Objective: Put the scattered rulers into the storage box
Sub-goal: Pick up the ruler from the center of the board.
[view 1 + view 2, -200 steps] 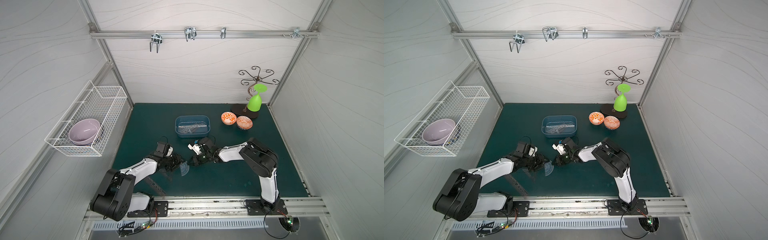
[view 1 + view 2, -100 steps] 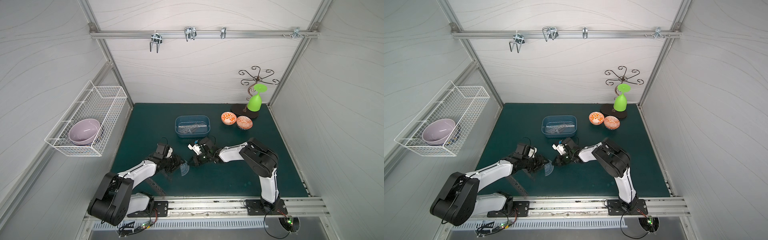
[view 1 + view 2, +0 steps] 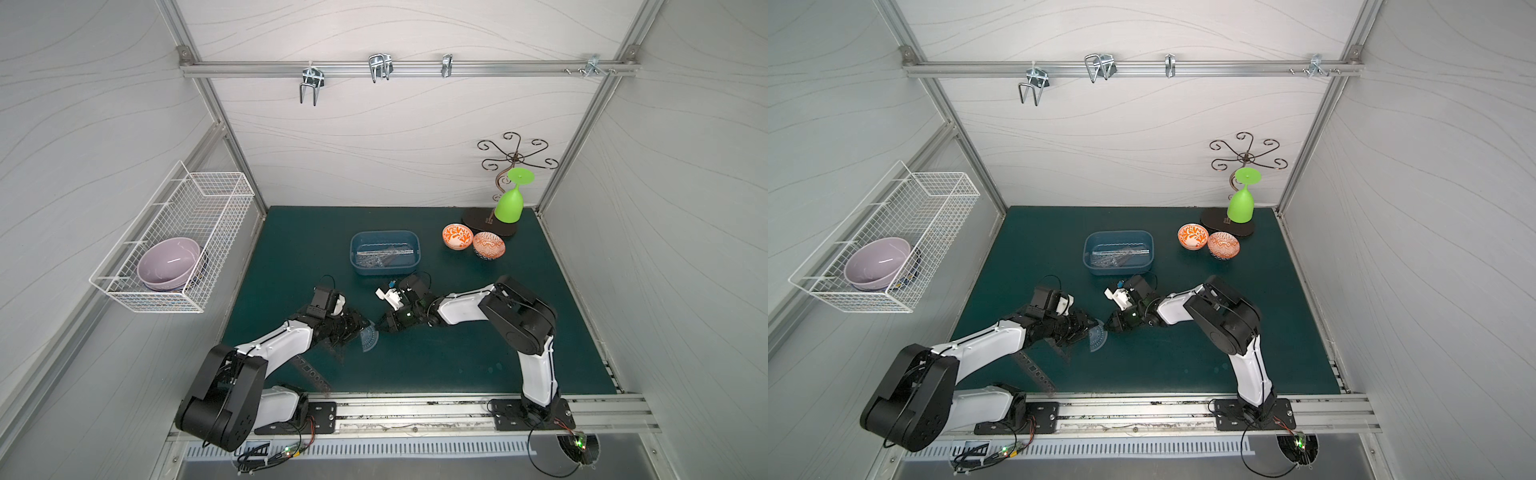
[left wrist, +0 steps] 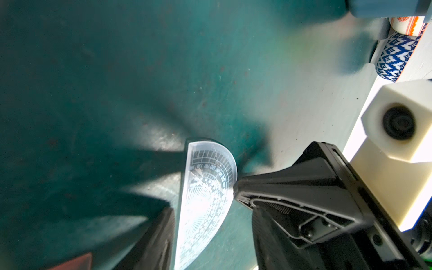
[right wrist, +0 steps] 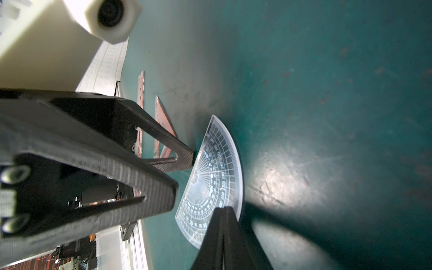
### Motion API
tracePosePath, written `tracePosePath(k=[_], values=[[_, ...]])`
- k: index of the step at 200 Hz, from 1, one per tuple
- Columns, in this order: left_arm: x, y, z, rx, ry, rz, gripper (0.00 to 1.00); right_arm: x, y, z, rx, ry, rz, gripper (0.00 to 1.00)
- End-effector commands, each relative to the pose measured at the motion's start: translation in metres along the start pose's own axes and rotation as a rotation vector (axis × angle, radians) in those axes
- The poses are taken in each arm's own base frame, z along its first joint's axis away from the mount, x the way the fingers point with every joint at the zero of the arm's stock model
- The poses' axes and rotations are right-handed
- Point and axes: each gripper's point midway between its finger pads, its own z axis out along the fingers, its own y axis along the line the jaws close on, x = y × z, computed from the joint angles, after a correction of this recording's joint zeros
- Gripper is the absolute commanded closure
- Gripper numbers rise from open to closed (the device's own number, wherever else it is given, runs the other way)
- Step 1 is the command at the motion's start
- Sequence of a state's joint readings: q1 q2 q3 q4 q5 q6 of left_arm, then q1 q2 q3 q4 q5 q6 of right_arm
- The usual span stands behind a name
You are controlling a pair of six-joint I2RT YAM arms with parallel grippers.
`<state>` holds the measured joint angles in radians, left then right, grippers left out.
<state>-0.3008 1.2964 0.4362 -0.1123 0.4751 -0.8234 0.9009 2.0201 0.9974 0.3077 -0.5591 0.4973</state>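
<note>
Between white walls (image 3: 374, 158), over a green mat (image 3: 436, 365), both arms (image 3: 461, 305) stretched low and inward: left gripper (image 3: 358, 329), jaws parted, at the protractor's (image 3: 369, 340) straight edge; right gripper (image 3: 383, 327), jaws pressed together, at its curve; box (image 3: 385, 270) beyond both.

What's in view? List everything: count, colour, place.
storage box: 1, blue-grey, mid-table
rulers: several, clear grey, in the box
protractor: 1, bluish, front centre
set square: 1, smoky, left of the protractor
stencil ruler: 1, smoky, front left
small bowls: 2, orange-patterned, back right
wire stand: 1, dark, back right corner
goblet: 1, green, inverted, by the stand
wire basket: 1, white, left wall
bowl: 1, lilac, in the basket
hooks: several, metal, back rail
left hand: 1, black, open, at the protractor's straight edge
right hand: 1, black, shut, tip at its curved edge
</note>
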Motion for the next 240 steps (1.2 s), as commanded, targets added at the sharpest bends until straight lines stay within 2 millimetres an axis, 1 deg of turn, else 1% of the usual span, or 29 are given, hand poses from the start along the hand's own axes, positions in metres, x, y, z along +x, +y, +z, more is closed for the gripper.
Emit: tracePosePath(k=[1, 34, 102, 148, 173, 214, 240], values=[[0.025, 0.038, 0.012, -0.111, 0.083, -0.061, 0.42, 0.054, -0.050, 0.001, 0.167, 0.133, 0.123, 0.92], [0.026, 0.035, 0.016, -0.100, 0.090, -0.054, 0.42, 0.055, -0.051, 0.000, 0.170, 0.136, 0.125, 0.92], [0.026, 0.032, 0.019, -0.093, 0.093, -0.044, 0.43, 0.065, -0.059, -0.003, 0.211, 0.151, 0.137, 0.92], [0.027, 0.026, 0.021, -0.081, 0.094, -0.024, 0.43, 0.070, -0.063, -0.004, 0.227, 0.159, 0.144, 0.92], [0.027, 0.026, 0.017, -0.092, 0.087, -0.021, 0.43, 0.072, -0.066, -0.004, 0.235, 0.164, 0.150, 0.92], [0.019, 0.028, 0.000, -0.146, 0.017, 0.012, 0.43, 0.076, -0.069, -0.004, 0.251, 0.172, 0.154, 0.92], [0.021, 0.029, 0.000, -0.142, 0.022, 0.014, 0.43, 0.080, -0.072, -0.004, 0.264, 0.179, 0.162, 0.92]])
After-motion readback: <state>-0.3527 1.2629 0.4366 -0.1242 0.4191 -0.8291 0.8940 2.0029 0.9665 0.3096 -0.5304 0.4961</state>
